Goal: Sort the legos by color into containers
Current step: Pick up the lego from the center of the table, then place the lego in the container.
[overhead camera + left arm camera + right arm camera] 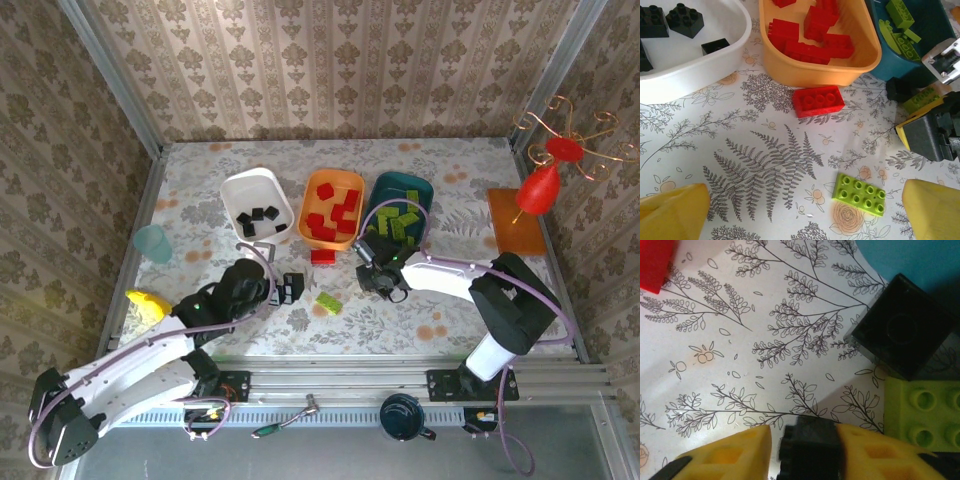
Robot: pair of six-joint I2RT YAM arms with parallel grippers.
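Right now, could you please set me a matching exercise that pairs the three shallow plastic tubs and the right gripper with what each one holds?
Column one:
1. white shallow plastic tub
2. orange shallow plastic tub
3. dark teal shallow plastic tub
4. right gripper

Column two:
A. red plastic bricks
B. one small black plastic brick, pinched
C. lime-green plastic bricks
D. several black plastic bricks

Pairs: 1-D, 2-A, 3-C, 4-B.
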